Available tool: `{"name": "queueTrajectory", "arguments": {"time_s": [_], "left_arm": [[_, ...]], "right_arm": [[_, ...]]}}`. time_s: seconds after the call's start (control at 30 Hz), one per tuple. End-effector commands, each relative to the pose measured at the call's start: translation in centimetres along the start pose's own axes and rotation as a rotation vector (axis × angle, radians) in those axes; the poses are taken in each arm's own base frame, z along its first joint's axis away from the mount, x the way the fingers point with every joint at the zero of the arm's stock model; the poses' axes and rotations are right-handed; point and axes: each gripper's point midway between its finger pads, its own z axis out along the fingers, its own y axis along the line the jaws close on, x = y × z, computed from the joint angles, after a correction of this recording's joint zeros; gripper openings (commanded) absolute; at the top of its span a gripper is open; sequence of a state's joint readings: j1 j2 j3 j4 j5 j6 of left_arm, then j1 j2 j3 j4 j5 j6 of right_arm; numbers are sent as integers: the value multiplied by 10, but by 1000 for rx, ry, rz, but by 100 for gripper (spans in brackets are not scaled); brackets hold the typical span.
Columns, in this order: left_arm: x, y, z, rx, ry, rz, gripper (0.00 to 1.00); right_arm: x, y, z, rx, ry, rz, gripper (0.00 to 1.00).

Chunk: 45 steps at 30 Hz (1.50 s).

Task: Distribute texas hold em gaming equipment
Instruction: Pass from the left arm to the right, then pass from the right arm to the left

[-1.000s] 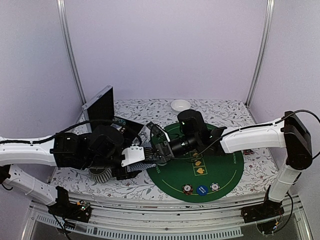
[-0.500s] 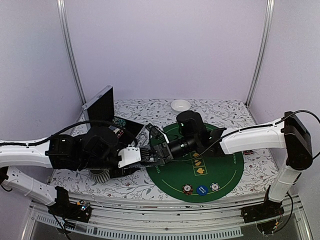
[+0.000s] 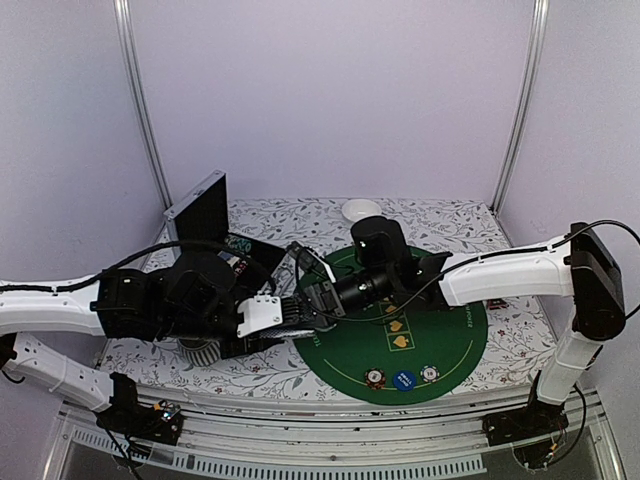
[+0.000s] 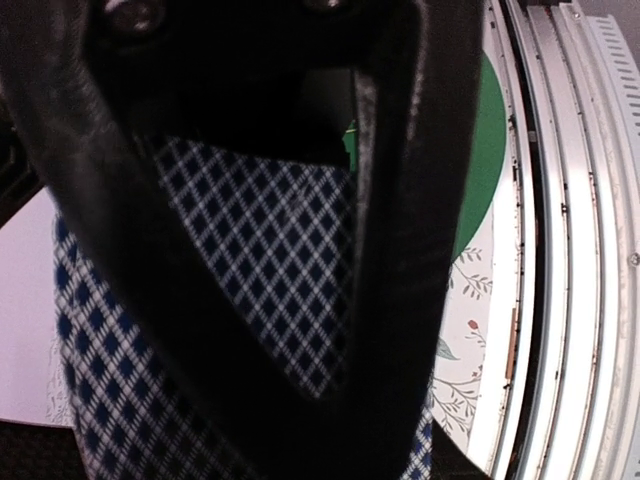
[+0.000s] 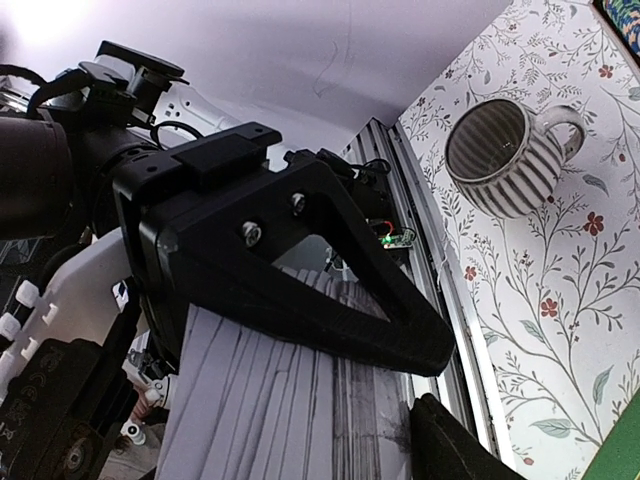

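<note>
A deck of playing cards [image 3: 293,312] with blue diamond-pattern backs hangs above the left edge of the round green mat [image 3: 440,340]. My left gripper [image 3: 280,318] is shut on it. In the left wrist view the card backs [image 4: 260,240] fill the frame behind one black finger [image 4: 400,250]. My right gripper [image 3: 318,300] faces the left one, open. Its two fingers stand apart around the deck's fanned edges [image 5: 280,400]. A reddish-brown chip [image 3: 375,378], a blue chip [image 3: 403,380] and a pale chip [image 3: 429,373] lie in a row on the mat's near edge.
A ribbed grey mug [image 3: 200,348] stands under my left arm and also shows in the right wrist view as the mug [image 5: 510,155] on the flowered cloth. A white bowl [image 3: 361,210] sits at the back. A black box [image 3: 200,210] stands at back left.
My left gripper has closed on the deck, and my right gripper has opened its fingers around it. Both arms stay almost in place.
</note>
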<state>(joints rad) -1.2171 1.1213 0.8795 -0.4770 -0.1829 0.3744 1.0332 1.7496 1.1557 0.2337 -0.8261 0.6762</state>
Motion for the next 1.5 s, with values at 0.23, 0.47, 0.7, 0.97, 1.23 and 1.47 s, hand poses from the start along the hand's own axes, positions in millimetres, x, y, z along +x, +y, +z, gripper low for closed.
{"name": "queueTrajectory", "arguments": {"time_s": [0.23,0.47,0.7,0.97,1.23,1.47], "left_arm": [[-6,0,-1,2,-34,-1,58],[-6,14,-7,-80,-54,-11,98],[0,12,-1,-83,-31,-5,92],[3,15,6,-97,3,-5,67],[-1,13,3,-77,-22,-15,58],[-4,13,-1,-66,-47,-23,56]], "right_arm": [[-4,0,2,0,-13,7,13],[0,-3,2,6,-3,24,3],[-1,2,3,-4,1,13,3],[-1,7,9,-24,21,4,4],[0,4,8,-2,11,4,26],[-4,0,1,56,-10,-5,41]]}}
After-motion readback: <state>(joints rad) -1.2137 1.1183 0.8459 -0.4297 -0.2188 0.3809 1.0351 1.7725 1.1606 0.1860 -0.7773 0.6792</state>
